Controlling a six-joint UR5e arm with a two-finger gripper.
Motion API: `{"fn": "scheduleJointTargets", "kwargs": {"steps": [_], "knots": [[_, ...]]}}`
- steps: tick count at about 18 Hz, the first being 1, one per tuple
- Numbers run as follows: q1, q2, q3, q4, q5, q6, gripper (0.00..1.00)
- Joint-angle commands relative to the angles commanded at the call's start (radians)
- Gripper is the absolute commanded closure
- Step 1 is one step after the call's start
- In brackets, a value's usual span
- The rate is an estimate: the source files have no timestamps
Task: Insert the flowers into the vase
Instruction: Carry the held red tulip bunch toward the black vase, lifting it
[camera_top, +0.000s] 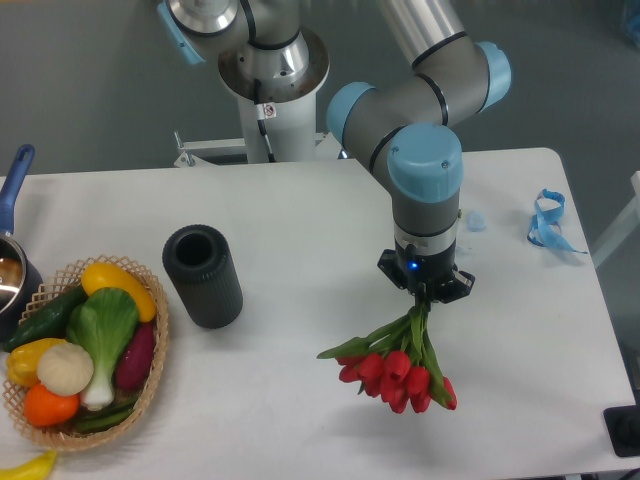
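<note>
A bunch of red tulips, the flowers (398, 375), hangs heads-down from my gripper (423, 296), which is shut on the green stems at the right middle of the table. The blooms hover just over the white tabletop. The vase (203, 275), a matte black ribbed cylinder with a round open mouth, stands upright well to the left of the gripper, with nothing in it that I can see. My fingertips are mostly hidden by the gripper body and the stems.
A wicker basket (150, 385) of vegetables, with a bok choy (100, 335), sits at the left front next to the vase. A pot with a blue handle (14, 185) is at the left edge. A blue ribbon (548, 222) lies at the right rear.
</note>
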Motion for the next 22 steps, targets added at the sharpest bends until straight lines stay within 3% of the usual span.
{"fn": "scheduleJointTargets", "kwargs": {"steps": [9,15,22], "knots": [[-0.006,0.005,0.000,-0.002,-0.002,-0.005,1.00],[-0.057,0.003,0.002,0.003,-0.014,-0.061,1.00],[-0.092,0.008,-0.002,0.090,-0.176,-0.123,1.00]]}}
